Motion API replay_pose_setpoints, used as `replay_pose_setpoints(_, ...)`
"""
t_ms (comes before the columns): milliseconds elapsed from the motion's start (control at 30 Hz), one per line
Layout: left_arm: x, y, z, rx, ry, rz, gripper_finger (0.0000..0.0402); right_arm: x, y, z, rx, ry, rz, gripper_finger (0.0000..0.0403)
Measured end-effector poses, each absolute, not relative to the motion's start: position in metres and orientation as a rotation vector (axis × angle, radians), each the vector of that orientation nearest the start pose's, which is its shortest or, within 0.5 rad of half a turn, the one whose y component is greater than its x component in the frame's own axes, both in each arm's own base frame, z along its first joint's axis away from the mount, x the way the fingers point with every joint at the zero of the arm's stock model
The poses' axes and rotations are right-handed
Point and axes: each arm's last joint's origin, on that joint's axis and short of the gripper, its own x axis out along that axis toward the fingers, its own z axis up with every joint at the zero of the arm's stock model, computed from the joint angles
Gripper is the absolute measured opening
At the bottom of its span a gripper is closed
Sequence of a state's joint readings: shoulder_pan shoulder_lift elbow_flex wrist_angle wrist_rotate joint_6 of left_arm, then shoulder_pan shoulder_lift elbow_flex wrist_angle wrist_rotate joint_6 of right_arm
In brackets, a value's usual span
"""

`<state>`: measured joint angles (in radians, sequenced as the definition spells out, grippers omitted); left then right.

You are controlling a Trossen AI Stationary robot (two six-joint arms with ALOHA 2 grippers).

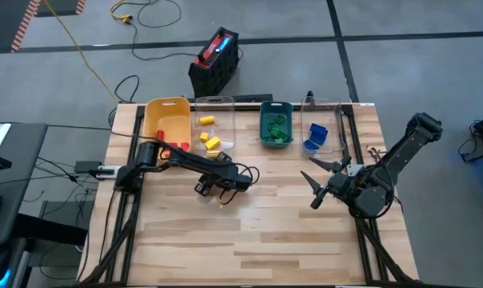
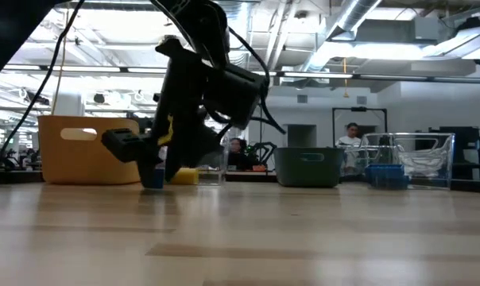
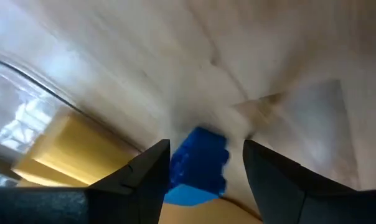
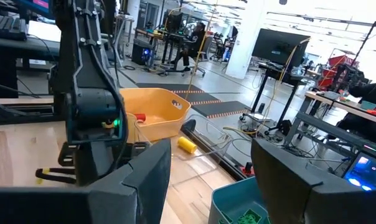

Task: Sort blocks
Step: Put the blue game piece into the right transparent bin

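Note:
A blue studded block lies on the wooden table, also seen low down in the low view. My left gripper is tipped down over it near the table's middle left, open, with one finger on either side of the block. In the high view the gripper hides the block. My right gripper waits open and level above the table's right side, with nothing between its fingers. My left gripper straddles the blue block from above at a slant. One finger stands right against the block's side; whether it touches I cannot tell. A clear gap shows between the block and the other finger. The block rests on the table.
Along the far edge stand a yellow-orange bin with red blocks, a clear bin with yellow blocks, a teal bin with green blocks and a clear bin with blue blocks. The near half of the table is bare wood.

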<state>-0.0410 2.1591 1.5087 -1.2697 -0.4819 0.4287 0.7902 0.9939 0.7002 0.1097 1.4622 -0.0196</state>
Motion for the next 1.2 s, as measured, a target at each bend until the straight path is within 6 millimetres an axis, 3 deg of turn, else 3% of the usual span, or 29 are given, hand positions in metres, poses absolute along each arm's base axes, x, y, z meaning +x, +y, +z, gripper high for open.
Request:
replay_pose_setpoints(200,0.364,-0.018,0.136,0.867,1.938,-0.155,0.0199,0.16,0.12,0.299,-0.185,0.086,-0.669,0.0235)
replay_pose_setpoints(433,0.36,-0.016,0.137,0.923,1.985,-0.17,0.0199,0.16,0.121,0.299,-0.18,0.084,-0.659,0.0235)
replay_pose_setpoints(700,0.352,-0.007,0.125,1.019,2.021,-0.329,0.0195,0.16,0.121,0.298,-0.179,0.086,-0.644,0.0235)
replay_pose_setpoints(867,0.35,-0.002,0.117,1.061,2.012,-0.339,0.016,0.16,0.121,0.298,-0.18,0.086,-0.644,0.0235)
replay_pose_setpoints(1033,0.351,-0.005,0.117,1.099,2.004,-0.366,0.0081,0.16,0.121,0.298,-0.187,0.088,-0.643,0.0235)
replay_pose_setpoints(1200,0.351,-0.014,0.122,1.097,2.006,-0.31,0.0081,0.16,0.121,0.298,-0.191,0.09,-0.643,0.0235)
